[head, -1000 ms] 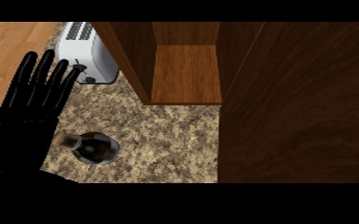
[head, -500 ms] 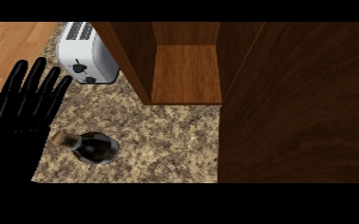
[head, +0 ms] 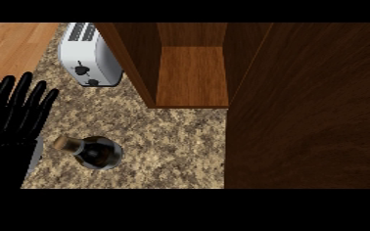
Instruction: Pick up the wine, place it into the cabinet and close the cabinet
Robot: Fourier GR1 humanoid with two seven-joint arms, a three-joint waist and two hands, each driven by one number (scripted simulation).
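Observation:
The wine bottle [head: 95, 151] stands upright on the speckled granite counter [head: 173, 142], dark glass with a cork-coloured top, seen from above. My left hand [head: 20, 115] shows at the view's left edge, fingers straight and pointing up, a short way left of the bottle and not touching it. The wooden cabinet [head: 192, 76] is open, its shelf bare. Its open door [head: 300, 107] fills the right side of the view. My right hand does not show.
A white toaster [head: 89, 54] sits at the back left, just left of the cabinet's side wall. Beyond the counter's left edge lies a light wooden floor [head: 25, 44].
My left hand has drawn back down and to the left, away from the toaster, which now shows in full. The bottle and cabinet have not moved.

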